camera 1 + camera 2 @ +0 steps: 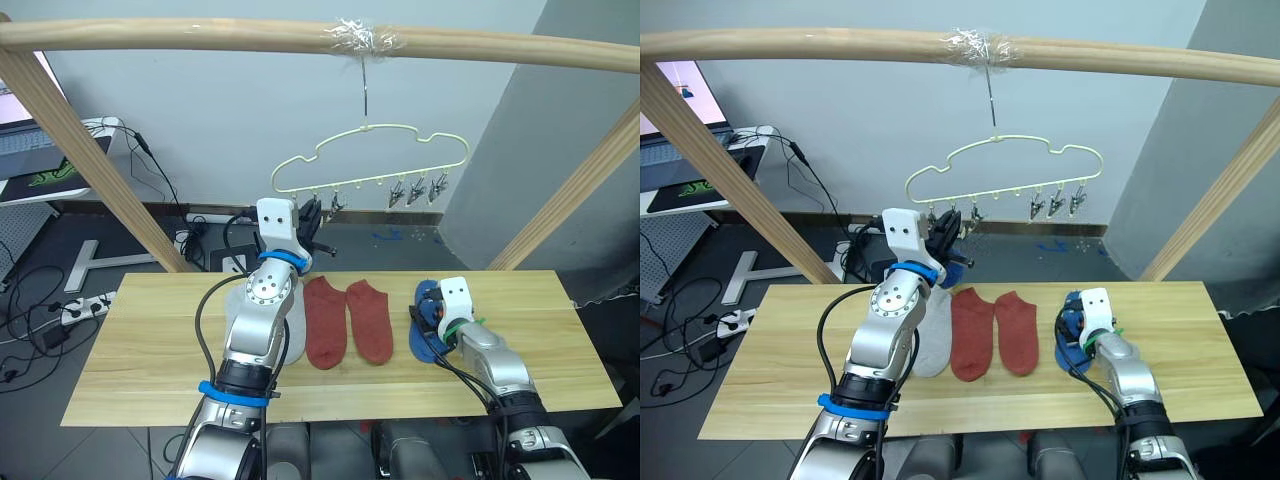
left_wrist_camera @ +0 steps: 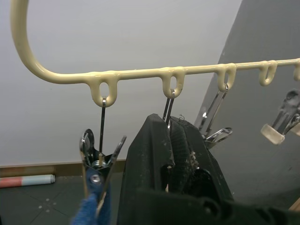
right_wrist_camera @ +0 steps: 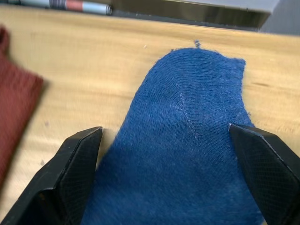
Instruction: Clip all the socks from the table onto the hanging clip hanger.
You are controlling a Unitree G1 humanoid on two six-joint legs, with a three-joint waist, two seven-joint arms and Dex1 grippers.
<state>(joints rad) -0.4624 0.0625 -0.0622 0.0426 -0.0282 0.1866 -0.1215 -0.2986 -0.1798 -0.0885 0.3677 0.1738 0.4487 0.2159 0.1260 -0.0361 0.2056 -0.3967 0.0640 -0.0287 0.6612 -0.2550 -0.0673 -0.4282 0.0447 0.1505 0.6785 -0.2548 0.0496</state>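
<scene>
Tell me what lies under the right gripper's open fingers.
A blue sock lies flat on the table between the right gripper's spread fingers. Its nearer end runs out of the wrist view; whatever is beneath the sock is covered.

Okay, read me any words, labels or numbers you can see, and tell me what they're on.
No text can be read anywhere.
The laptop screen at the left edge shows shapes, too small to read.
The socks, clip hanger, table, left gripper and right gripper carry no visible lettering.
</scene>
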